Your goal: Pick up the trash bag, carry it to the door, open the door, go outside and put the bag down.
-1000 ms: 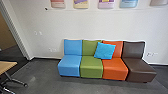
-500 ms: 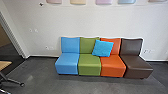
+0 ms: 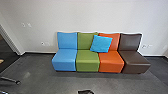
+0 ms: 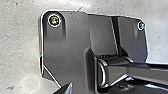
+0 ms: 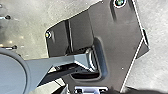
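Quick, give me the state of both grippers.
Left gripper: cannot tell whether it is open, closed or holding anything.
Right gripper: cannot tell either, nor whether it holds anything.

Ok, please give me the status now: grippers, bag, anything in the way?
Grippers: open or shut, cannot tell. Bag: cannot confirm; dark thing at head view's bottom edge, unclear. Ahead: sofa along wall, wheeled leg to the left.

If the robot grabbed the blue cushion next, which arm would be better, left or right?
Probably its right, but only just. In the head view, the blue cushion leans on the green seat and orange seat, right of the middle. There's floor in front, so it may need to drive closer.
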